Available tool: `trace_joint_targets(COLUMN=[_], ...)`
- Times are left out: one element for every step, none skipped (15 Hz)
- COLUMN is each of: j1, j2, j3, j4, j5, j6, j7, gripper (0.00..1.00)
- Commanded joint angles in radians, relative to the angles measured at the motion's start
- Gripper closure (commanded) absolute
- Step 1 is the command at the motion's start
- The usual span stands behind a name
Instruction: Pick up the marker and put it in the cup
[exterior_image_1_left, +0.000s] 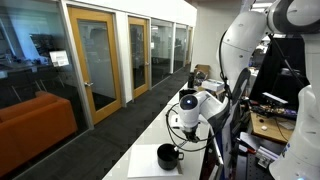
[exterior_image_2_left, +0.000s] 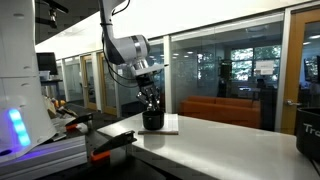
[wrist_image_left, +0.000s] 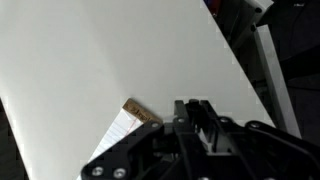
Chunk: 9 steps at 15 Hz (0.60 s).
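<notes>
The small glossy black cup stands on a white sheet near the table's edge, and it also shows in an exterior view. My gripper hangs just above the cup in both exterior views. In the wrist view the gripper's fingers are close together with a thin dark marker between the tips. The cup is hidden behind the gripper in the wrist view.
A white notepad with a brown top edge lies on the white table beside the gripper. The table's edge runs close by. An orange sofa stands behind glass walls. Cluttered benches stand beside the robot.
</notes>
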Motion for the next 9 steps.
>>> trace_joint_targets(j1=[0.04,0.017,0.026,0.03,0.037,0.042,0.049,0.053,0.056], j2=[0.054,0.064,0.072,0.079,0.084,0.09,0.095,0.099,0.104], j3=[-0.02,0.012,0.016,0.021,0.027,0.032,0.037,0.044,0.05], j4=[0.066,0.088,0.113,0.132,0.151,0.168,0.18,0.186,0.19], j5=[-0.058,-0.072,-0.087,-0.105,-0.128,-0.153,-0.186,-0.215,-0.248], j6=[-0.062,-0.091,-0.121,-0.141,-0.166,-0.19,-0.212,-0.236,-0.256], j7=[0.05,0.057,0.066,0.077,0.092,0.105,0.124,0.138,0.158], gripper=[0.95,0.95,0.95,0.95,0.95,0.95,0.95,0.95,0.95])
